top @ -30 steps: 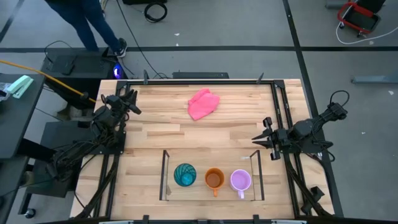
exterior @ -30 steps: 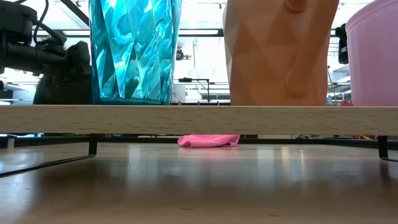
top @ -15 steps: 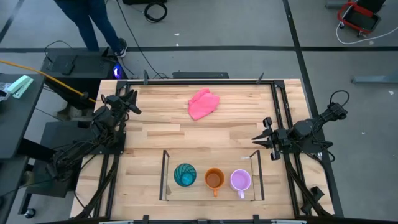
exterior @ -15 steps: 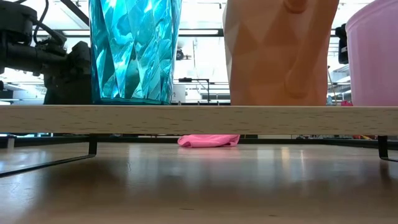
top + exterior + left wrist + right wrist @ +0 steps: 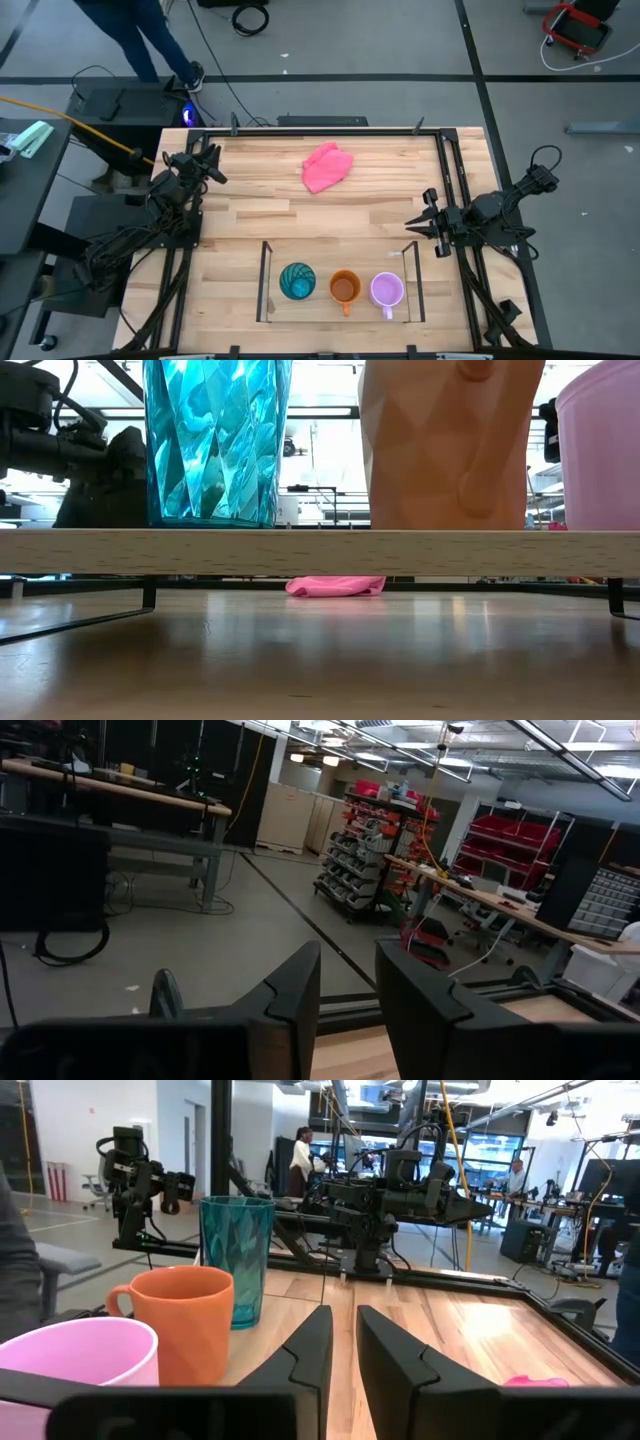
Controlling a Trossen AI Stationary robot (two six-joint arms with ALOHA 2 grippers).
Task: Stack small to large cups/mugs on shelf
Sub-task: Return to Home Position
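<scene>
While upright, orange mug (image 5: 344, 288) seemingly front-handled.

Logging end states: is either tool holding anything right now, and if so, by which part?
Nothing is held. The left tool and right tool are both open and empty, at the table sides, away from the shelf.

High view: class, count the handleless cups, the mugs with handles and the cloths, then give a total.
Handleless cups: 1, the teal-blue tumbler
Mugs with handles: 2, the orange mug and the lilac mug
Cloths: 1, the pink cloth
Total: 4
</scene>
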